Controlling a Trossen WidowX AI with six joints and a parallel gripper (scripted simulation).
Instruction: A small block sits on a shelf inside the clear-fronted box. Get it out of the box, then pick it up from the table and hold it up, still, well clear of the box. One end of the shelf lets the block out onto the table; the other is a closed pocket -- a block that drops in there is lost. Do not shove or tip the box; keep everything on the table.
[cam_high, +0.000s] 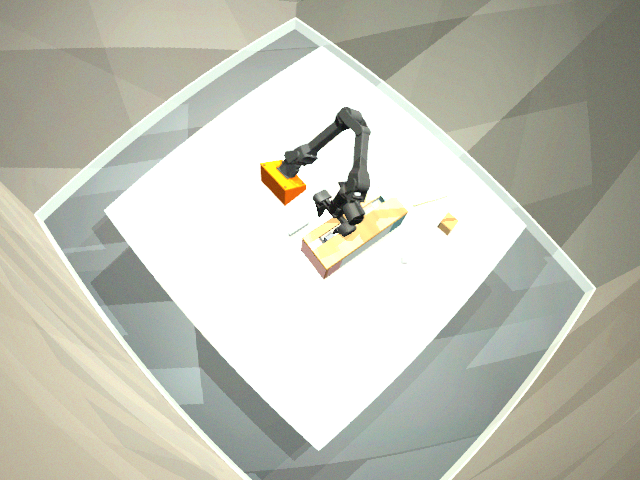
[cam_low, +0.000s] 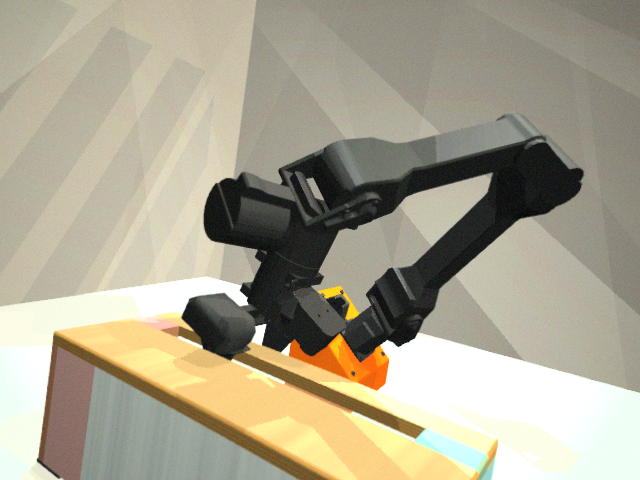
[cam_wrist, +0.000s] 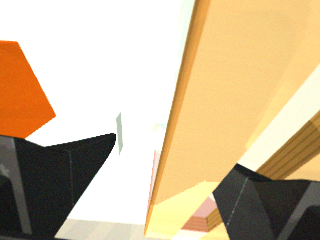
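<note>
Tan block (cam_high: 447, 223), presumed not the task's: on the table, 3 o'clock of the box (cam_high: 379, 219), well apart. Near-cubic, no clear long axis; edges roughly 2 to 8 o'clock. Gripper (cam_wrist: 167, 167) wide, empty, straddling the lid's edge. Risk: sideways travel could shove the box.

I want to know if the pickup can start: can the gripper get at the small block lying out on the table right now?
Probably not: that block is presumably not the task's. The block lies on the table beyond the box, with nothing over it. The gripper, open and empty, is over the box's slot.
</note>
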